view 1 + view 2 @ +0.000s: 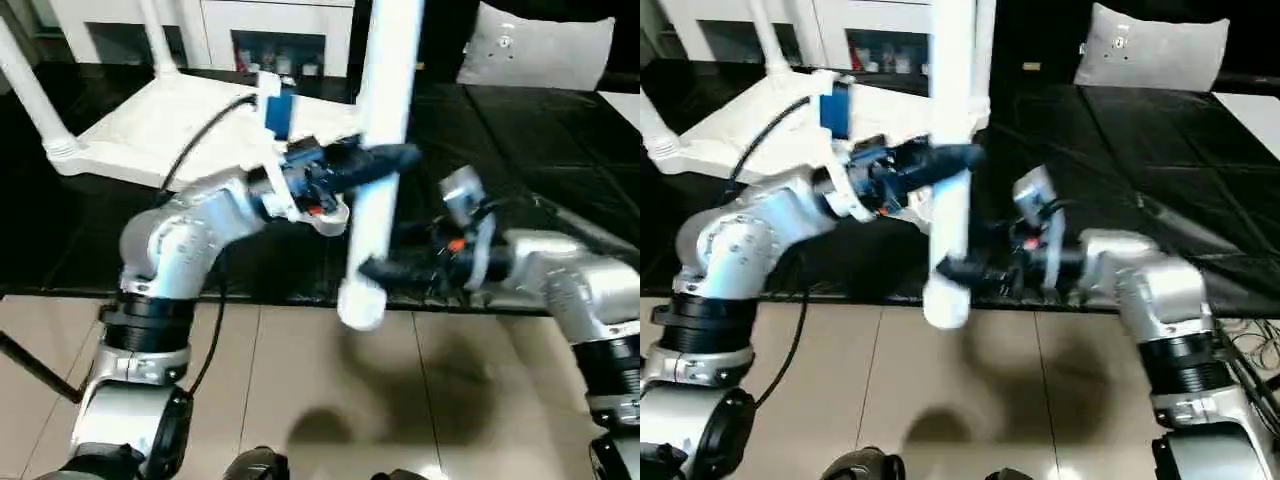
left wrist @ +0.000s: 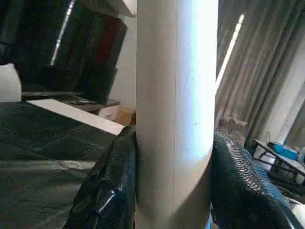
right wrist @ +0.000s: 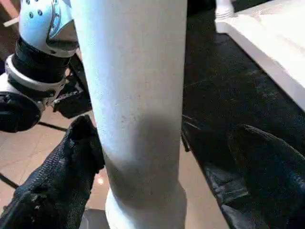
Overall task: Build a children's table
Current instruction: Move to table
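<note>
You are looking at a long white tubular leg (image 1: 383, 150) standing nearly upright through the middle of the frame, its flared end (image 1: 361, 303) hanging lowest, over the tiled floor. In the upper left of the frame, the white top (image 1: 190, 125) is lying upside down on the black tabletop (image 1: 560, 150), with fitted legs (image 1: 30, 85) rising from its corner sockets.

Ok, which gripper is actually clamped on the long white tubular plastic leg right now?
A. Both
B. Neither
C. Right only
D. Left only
D. The left gripper has its black fingers pressed against both sides of the long white tubular plastic leg, while the right gripper stands open around the lower part, one finger clear of it.
</note>
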Controlling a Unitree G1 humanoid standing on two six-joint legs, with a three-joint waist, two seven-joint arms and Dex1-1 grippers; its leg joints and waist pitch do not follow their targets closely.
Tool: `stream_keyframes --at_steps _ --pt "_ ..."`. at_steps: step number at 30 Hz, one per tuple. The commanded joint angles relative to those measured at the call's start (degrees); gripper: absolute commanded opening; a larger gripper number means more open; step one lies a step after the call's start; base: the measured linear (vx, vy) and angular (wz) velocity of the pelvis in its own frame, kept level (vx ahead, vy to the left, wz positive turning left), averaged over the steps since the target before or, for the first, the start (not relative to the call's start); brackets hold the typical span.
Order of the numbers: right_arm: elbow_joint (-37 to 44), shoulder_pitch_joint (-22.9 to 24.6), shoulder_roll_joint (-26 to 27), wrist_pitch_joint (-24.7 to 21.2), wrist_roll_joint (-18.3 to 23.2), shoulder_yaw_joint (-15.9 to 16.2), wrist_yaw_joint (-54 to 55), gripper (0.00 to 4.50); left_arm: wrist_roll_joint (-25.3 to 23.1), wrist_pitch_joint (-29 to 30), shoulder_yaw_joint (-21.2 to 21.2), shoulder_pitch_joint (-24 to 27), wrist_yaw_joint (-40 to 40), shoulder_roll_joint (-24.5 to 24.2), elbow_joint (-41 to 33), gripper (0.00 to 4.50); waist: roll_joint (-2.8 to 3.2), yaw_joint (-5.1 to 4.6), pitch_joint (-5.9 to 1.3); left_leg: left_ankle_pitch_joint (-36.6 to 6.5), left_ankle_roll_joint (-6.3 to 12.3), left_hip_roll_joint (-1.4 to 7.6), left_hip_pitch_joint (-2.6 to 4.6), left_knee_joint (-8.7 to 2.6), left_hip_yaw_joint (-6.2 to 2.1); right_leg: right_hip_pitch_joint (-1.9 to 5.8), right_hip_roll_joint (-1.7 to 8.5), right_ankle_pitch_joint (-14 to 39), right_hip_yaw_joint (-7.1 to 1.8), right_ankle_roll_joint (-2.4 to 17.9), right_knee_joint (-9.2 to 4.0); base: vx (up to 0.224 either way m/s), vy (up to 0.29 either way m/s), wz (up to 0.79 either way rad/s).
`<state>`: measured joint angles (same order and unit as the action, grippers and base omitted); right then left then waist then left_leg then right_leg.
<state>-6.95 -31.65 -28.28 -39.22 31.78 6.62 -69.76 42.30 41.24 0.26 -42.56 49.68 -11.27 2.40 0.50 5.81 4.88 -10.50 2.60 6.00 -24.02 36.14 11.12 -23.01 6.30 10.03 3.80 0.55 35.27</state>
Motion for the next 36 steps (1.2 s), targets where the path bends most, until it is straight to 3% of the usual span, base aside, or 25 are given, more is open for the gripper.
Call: stream_keyframes --at_steps 1,10,25,26,29,30,36 --pt "0.83 -1.14 -0.19 0.55 0.12 0.05 -1.00 4.50 -0.80 -0.86 -0.65 -0.02 0.66 0.01 -1.45 1.77 -0.62 0.05 -5.14 -12.82 -1.96 7.04 2.48 -5.30 -3.12 2.45 4.60 9.73 -2.87 15.05 -3.16 0.000 0.000 0.00" --pt "0.29 -1.49 0.44 0.65 0.03 1.75 -2.71 3.67 -1.61 -2.00 -2.11 0.24 1.53 -0.12 -1.83 1.77 -0.65 0.10 -5.32 -10.83 -0.85 7.00 2.46 -5.07 -3.04 2.55 4.56 7.64 -2.79 15.74 -2.93 0.000 0.000 0.00" --pt "-0.20 -1.67 1.69 -0.20 0.96 1.44 -2.89 2.54 -2.68 -2.95 -2.87 0.43 1.78 -0.07 -1.66 1.77 -0.68 0.11 -5.34 -11.31 -1.52 7.02 2.53 -5.06 -3.07 2.47 4.50 8.37 -2.75 15.48 -2.84 0.000 0.000 0.00" --pt "-0.11 -1.61 1.69 -0.28 0.94 1.49 -2.89 2.30 -2.73 -3.04 -2.90 0.48 1.76 -0.06 -1.63 1.77 -0.68 0.08 -5.34 -11.18 -1.46 6.99 2.47 -5.07 -3.06 2.50 4.48 8.16 -2.75 15.52 -2.82 0.000 0.000 0.00" --pt "0.24 -1.36 1.73 -0.44 0.93 1.59 -2.82 2.15 -2.88 -3.17 -2.88 0.58 1.67 0.01 -1.50 1.77 -0.72 0.11 -5.37 -10.79 -1.16 6.97 2.45 -4.98 -3.01 2.53 4.52 7.64 -2.77 15.64 -2.78 0.000 0.000 0.00" --pt "0.29 -1.35 1.73 -0.47 0.94 1.59 -2.79 2.15 -2.91 -3.18 -2.87 0.57 1.65 0.02 -1.47 1.77 -0.38 0.16 -5.38 -10.70 -1.17 6.95 2.44 -4.96 -3.08 2.54 4.54 7.52 -2.77 15.65 -2.72 0.000 0.000 0.00" --pt "0.54 -0.92 2.10 -0.41 0.73 1.73 -2.20 1.91 -3.67 -3.36 -3.00 0.19 0.97 -0.11 -0.77 1.77 -0.49 0.11 -5.34 -11.81 -1.59 7.00 2.52 -5.05 -3.11 2.51 4.47 8.12 -2.74 15.64 -2.82 0.000 0.000 0.00"
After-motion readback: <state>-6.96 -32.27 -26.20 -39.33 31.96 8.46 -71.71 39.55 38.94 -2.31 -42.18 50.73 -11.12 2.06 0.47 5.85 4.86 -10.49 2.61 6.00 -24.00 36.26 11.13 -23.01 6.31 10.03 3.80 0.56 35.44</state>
